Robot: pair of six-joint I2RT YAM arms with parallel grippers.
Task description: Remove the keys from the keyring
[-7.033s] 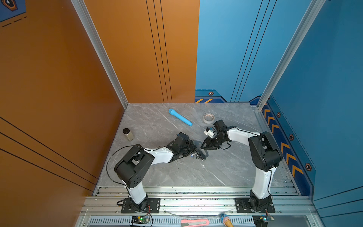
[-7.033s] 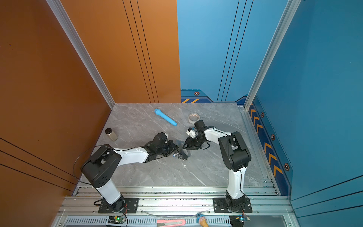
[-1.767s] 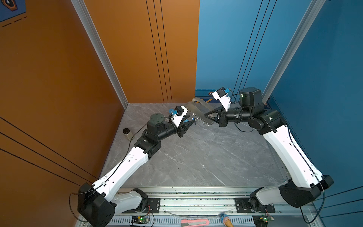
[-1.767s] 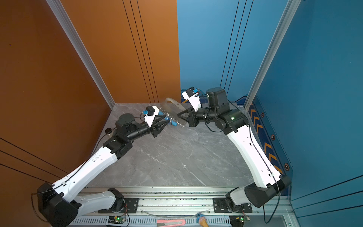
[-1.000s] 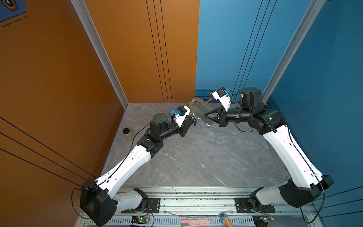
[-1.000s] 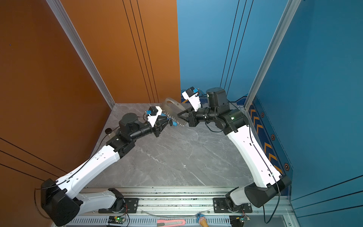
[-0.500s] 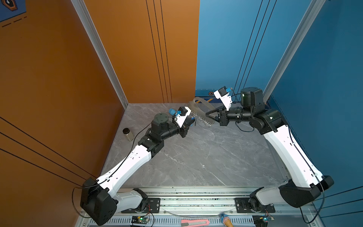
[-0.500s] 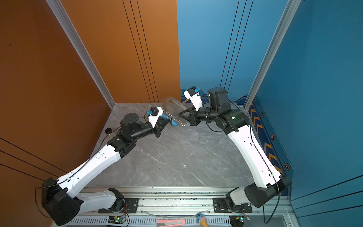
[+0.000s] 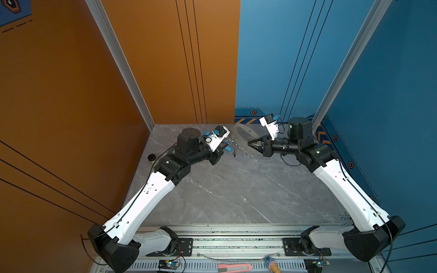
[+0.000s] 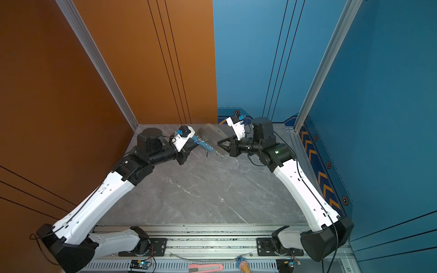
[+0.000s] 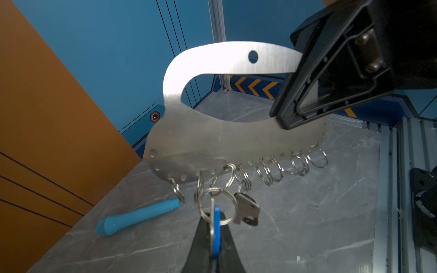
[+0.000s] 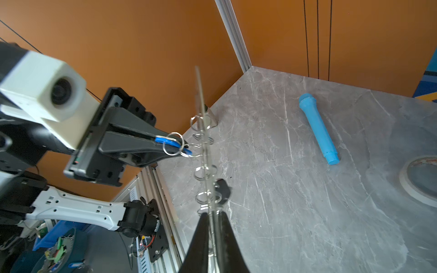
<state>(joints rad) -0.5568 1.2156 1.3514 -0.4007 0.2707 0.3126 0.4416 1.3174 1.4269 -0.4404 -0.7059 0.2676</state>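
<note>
Now L gripper (image 11: 214,223) clamps silvery metal keys w/ blue plastic tag (image 11: 247,210), R gripper (image 12: 212,216) pinches flat silver-grey metal keyring plate (image 11: 212,141); best: R steadies plate, L twists slow

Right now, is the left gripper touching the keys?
Touching. The left wrist view shows the left gripper shut on the blue tag of the keys.

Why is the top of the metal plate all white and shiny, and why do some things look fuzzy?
Left wrist view: light glares off the keyring, washing its top curve white; the lower part stays dull grey. Right wrist view: the keyring is edge-on, a thin blurry sliver, and the tape roll at the frame's edge looks soft. Both top views: evenly lit, but the keys are tiny.
</note>
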